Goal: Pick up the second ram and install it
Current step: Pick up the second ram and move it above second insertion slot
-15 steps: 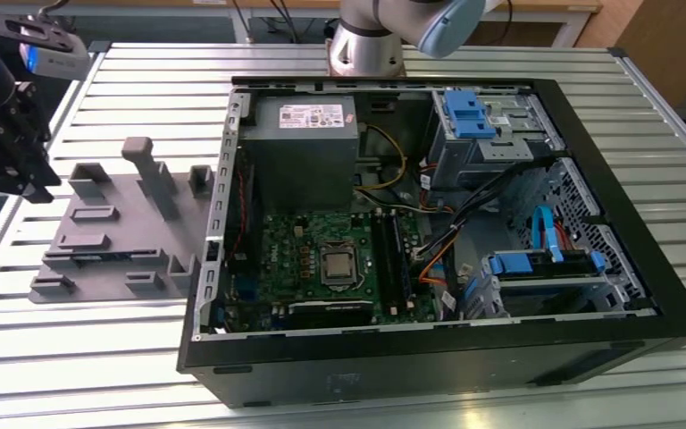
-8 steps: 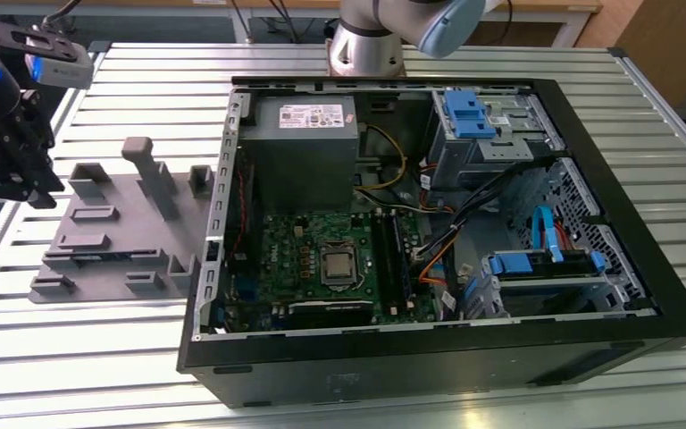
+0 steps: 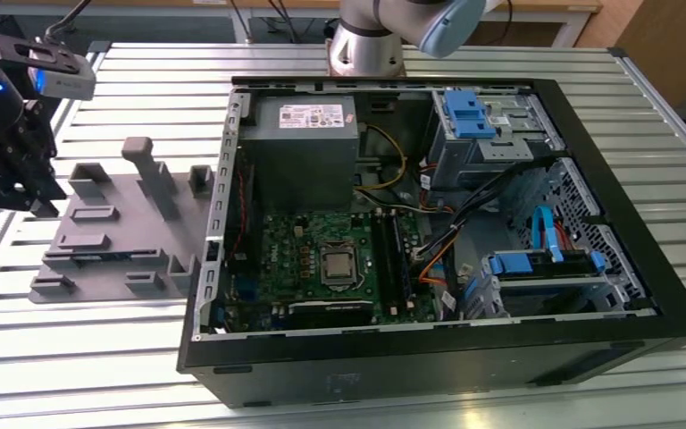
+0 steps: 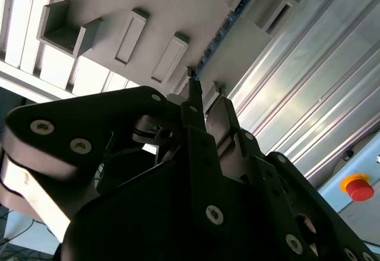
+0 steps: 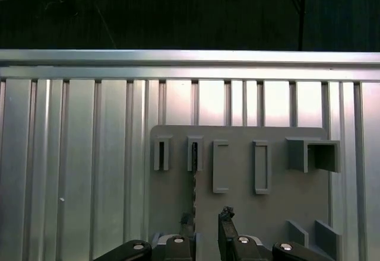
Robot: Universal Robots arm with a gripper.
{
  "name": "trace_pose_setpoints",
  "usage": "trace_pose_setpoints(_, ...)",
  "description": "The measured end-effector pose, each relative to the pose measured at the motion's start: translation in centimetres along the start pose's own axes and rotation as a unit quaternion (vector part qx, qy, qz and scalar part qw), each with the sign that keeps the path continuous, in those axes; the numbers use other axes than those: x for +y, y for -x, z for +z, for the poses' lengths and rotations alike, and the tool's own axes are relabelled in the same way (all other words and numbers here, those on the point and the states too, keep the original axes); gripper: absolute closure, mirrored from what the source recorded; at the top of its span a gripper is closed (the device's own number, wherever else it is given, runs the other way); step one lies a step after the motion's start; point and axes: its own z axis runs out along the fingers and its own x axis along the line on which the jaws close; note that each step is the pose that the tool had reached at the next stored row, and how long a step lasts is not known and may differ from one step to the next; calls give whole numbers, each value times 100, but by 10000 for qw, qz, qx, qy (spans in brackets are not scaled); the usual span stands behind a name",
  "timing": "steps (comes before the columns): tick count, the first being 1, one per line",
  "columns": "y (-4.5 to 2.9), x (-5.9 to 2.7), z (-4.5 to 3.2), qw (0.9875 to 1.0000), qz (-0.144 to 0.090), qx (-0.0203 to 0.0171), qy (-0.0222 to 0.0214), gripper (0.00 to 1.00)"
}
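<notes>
The second ram [image 5: 193,181] stands on edge in a slot of the grey fixture block [image 5: 273,190], seen as a thin dark strip. In the second wrist view the ram [image 4: 222,31] shows its blue label strip. In the exterior view the ram [image 3: 81,256] sits low on the fixture block [image 3: 117,223], left of the computer case. My gripper [image 5: 206,218] hangs open just above the ram's near end, and one fingertip [image 5: 187,220] is close beside the strip. The gripper [image 4: 206,95] holds nothing. In the exterior view the gripper [image 3: 15,197] is at the far left.
The open black computer case [image 3: 629,295] lies on the ribbed metal table [image 3: 140,98], with the green motherboard [image 3: 283,246] and its long black slots [image 3: 385,259] inside. The fixture block carries upright posts [image 3: 153,174]. A red button [image 4: 359,188] sits beyond the table edge.
</notes>
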Motion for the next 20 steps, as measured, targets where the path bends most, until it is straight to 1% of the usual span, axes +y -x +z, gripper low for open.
trace_pose_setpoints(2, -5, 0, 10, 10000, 0, -3, 0, 69)
trace_pose_setpoints(3, -10, 0, 16, 10000, -1, -19, 2, 69)
trace_pose_setpoints(5, -18, -1, 31, 10000, -4, -97, 1, 69)
trace_pose_setpoints(6, -22, -1, 38, 9999, -5, -122, 1, 69)
trace_pose_setpoints(8, -30, -2, 52, 9999, -6, -142, 1, 69)
trace_pose_setpoints(17, -49, -5, 140, 9999, -6, -145, 0, 69)
trace_pose_setpoints(20, -51, -5, 148, 9999, -5, -144, 2, 69)
